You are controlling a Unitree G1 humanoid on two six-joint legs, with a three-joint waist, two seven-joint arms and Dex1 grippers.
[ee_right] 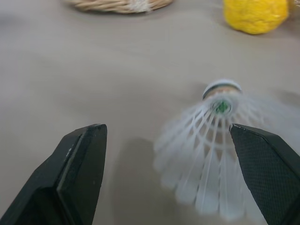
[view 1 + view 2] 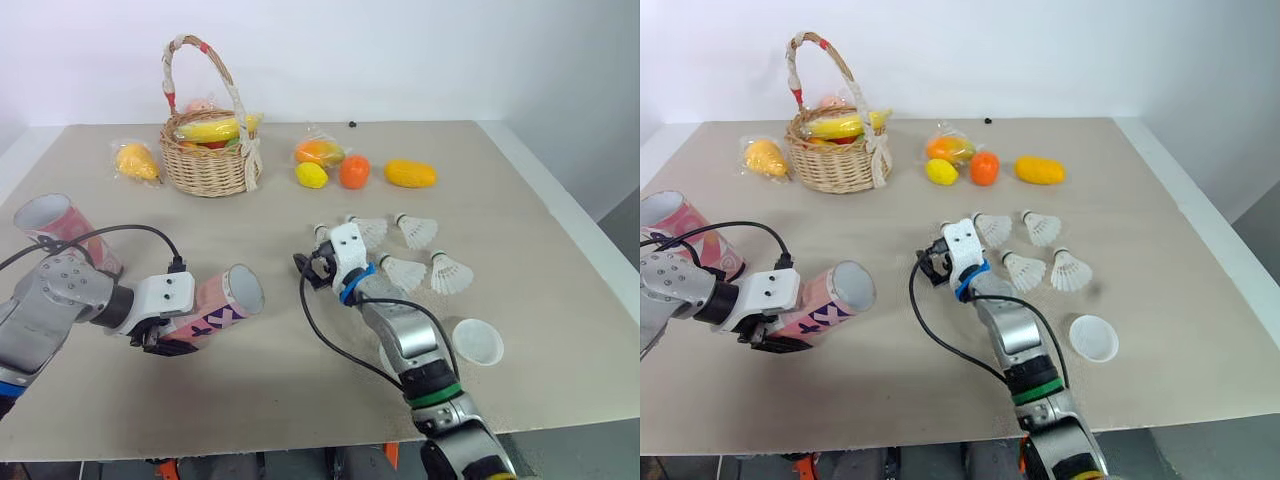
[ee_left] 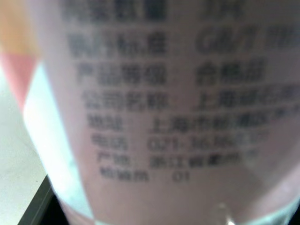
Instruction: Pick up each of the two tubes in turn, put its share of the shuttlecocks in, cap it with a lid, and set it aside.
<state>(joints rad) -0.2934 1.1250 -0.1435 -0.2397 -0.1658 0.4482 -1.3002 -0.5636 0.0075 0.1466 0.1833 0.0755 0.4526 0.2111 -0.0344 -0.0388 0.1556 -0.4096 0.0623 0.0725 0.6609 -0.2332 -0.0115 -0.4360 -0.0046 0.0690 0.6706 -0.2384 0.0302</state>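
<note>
A white lid [image 2: 478, 341] lies nearest, open side up on the table [image 2: 300, 400], towards the front edge on the right. Just beyond it, the right gripper [image 1: 165, 127] is low over the table with its fingers spread wide. One shuttlecock [image 1: 211, 154] lies between them, cork pointing away, touching neither finger. Four more shuttlecocks [image 2: 417, 231] lie close by on the gripper's right.

On the left, the left gripper [image 2: 165, 340] is clamped on a pink tube [image 2: 215, 305], which is held near level with its open mouth towards the table's middle. The second tube [image 2: 60, 230] is at the left edge, mouth uncapped. A wicker basket [image 2: 205, 165] and loose fruit [image 2: 355, 172] are on the far side.
</note>
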